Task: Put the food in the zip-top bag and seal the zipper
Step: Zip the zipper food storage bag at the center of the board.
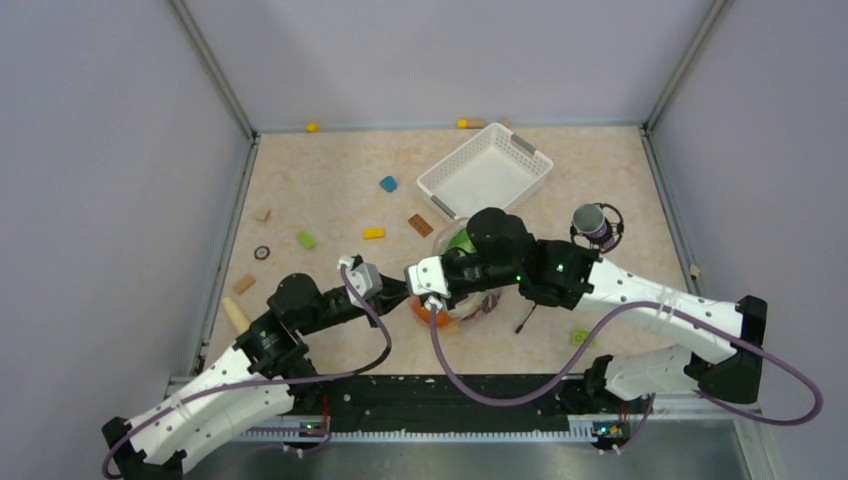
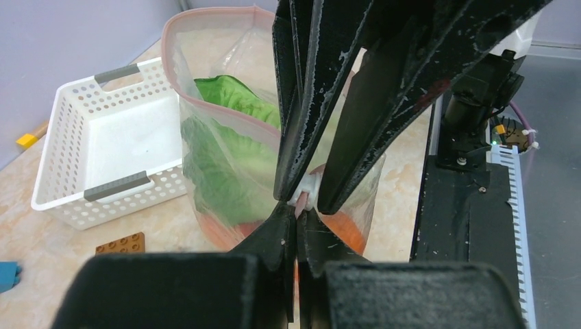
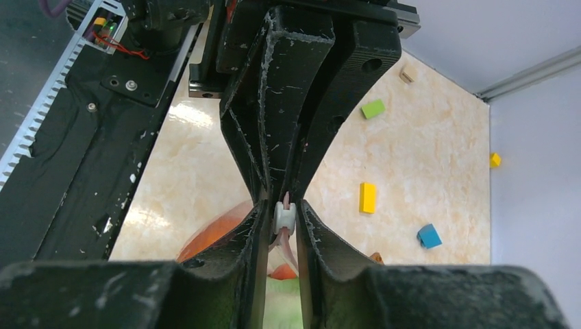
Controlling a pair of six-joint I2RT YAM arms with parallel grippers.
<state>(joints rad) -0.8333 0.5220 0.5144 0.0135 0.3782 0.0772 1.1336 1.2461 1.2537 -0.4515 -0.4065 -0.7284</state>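
The clear zip-top bag (image 1: 478, 303) stands upright mid-table, in front of both arms. It holds green lettuce (image 2: 219, 157) and an orange fruit (image 2: 346, 233); other food inside is hidden. The pinkish zipper (image 2: 205, 17) rims its open mouth. My left gripper (image 2: 297, 211) is shut on the bag's near corner edge. My right gripper (image 3: 283, 205) faces it tip to tip and is shut on the zipper's white slider (image 3: 283, 216). From above, the left gripper (image 1: 400, 290) and the right gripper (image 1: 432, 285) meet at the bag's left end. A grey cup in a black wire holder stands apart at the right.
The white slotted basket (image 1: 450, 200) stands just behind the bag, also in the left wrist view (image 2: 62, 178). Small blocks lie scattered: blue (image 1: 388, 184), yellow (image 1: 373, 233), green (image 1: 306, 240), brown (image 1: 420, 225). The walls enclose the table on three sides.
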